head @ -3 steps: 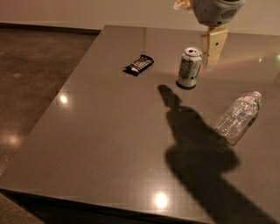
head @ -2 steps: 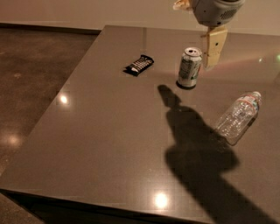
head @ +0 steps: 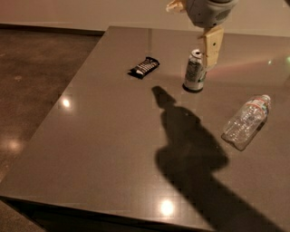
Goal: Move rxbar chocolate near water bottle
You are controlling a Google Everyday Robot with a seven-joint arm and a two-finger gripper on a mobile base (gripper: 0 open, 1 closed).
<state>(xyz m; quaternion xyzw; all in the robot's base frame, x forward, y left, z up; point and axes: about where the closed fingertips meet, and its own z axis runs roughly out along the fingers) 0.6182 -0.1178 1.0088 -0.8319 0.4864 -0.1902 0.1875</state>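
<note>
Black rxbar chocolate (head: 144, 67) lies left of the soda can (head: 195, 71), the water bottle (head: 247, 121) on its side well apart. Above the can hangs the gripper (head: 211, 56); it is fully open.

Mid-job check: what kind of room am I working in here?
Probably an indoor office or lab space: a large grey table, a polished floor reflecting lights, and a plain pale wall behind. The gripper hangs over the table's far side, by the soda can.
</note>
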